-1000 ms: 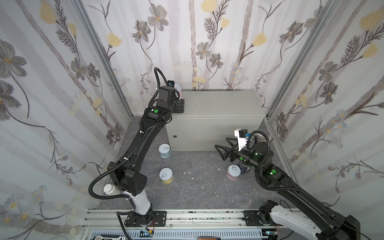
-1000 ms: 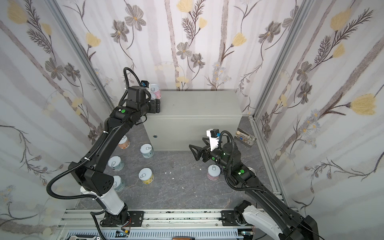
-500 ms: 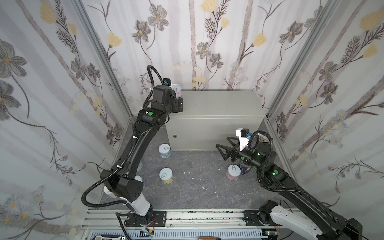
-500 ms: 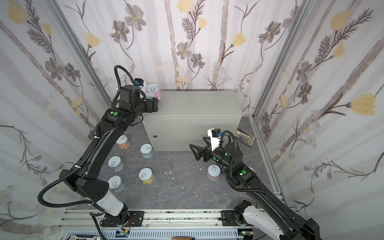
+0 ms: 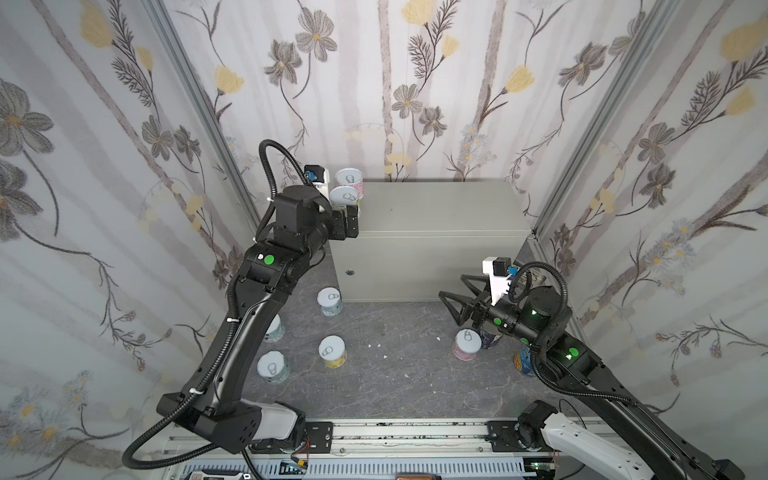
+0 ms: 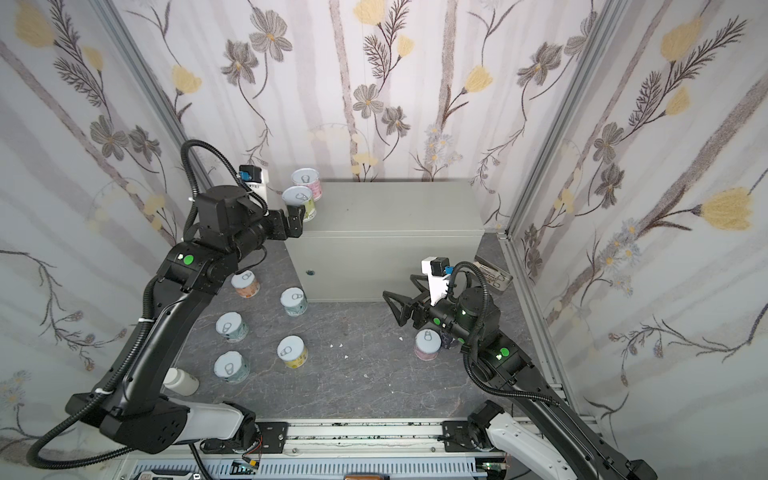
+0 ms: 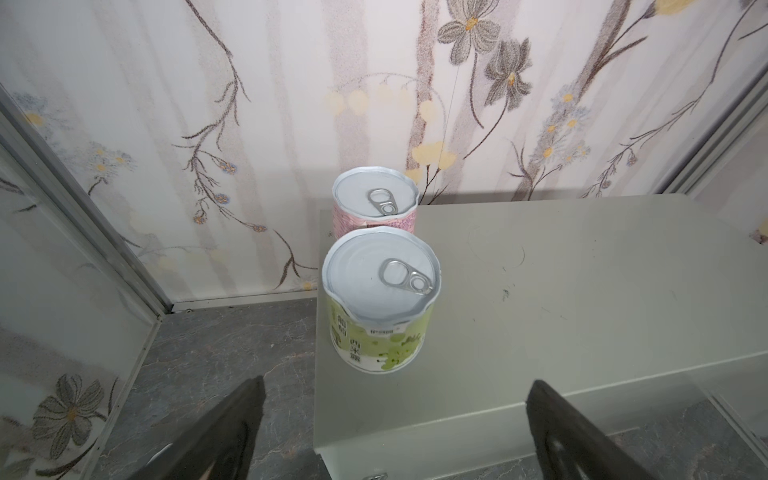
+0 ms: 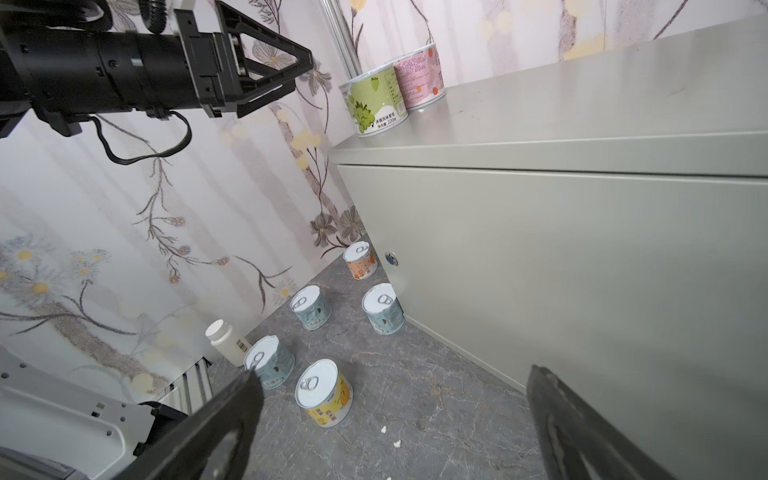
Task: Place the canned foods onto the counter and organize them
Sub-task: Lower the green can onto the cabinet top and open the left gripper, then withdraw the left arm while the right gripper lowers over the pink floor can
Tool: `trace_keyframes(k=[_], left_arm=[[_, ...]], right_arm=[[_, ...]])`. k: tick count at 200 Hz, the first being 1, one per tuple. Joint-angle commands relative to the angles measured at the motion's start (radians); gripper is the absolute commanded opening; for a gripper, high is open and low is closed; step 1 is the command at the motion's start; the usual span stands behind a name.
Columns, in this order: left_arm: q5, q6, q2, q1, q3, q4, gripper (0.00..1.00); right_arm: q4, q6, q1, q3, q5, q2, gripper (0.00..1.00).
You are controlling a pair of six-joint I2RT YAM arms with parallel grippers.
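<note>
Green can [image 7: 380,299], cylindrical, silver lid, boxy counter [image 7: 582,291]

The walls [image 5: 415,83] are pale, striped in mauve-grey and scattered with grey and yellow flowers on thin dark stems. The counter [image 5: 436,208] is a plain pale grey-green, and the floor [image 5: 395,382] is dark grey with lighter marbled veins. The green can [image 7: 380,336] has a lime label printed with grapes, the pink can [image 7: 353,220] a soft pink one, and both have silver lids. There is also an orange can [image 8: 360,266], blue-teal cans [image 8: 311,311] and a yellow can [image 8: 328,401]. The bottle [image 8: 228,345] is beige with a white cap. The left arm [image 5: 249,324] and right arm [image 5: 582,374] are black with bright green dots.
</note>
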Motion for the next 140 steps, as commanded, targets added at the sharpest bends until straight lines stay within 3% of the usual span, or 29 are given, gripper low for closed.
trace_keyframes(k=[1, 71, 140], left_arm=[[0.002, -0.029, -0.075, -0.039, -0.096, 0.034, 1.00], [-0.081, -0.125, -0.322, -0.250, -0.502, 0.139, 1.00], [-0.118, -0.223, -0.399, -0.383, -0.842, 0.342, 1.00]], right_arm=[[-0.089, -0.004, 0.020, -0.009, 0.053, -0.023, 1.00], [-0.202, 0.046, 0.090, -0.120, 0.201, -0.060, 1.00], [-0.223, 0.208, 0.134, -0.284, 0.416, 0.000, 1.00]])
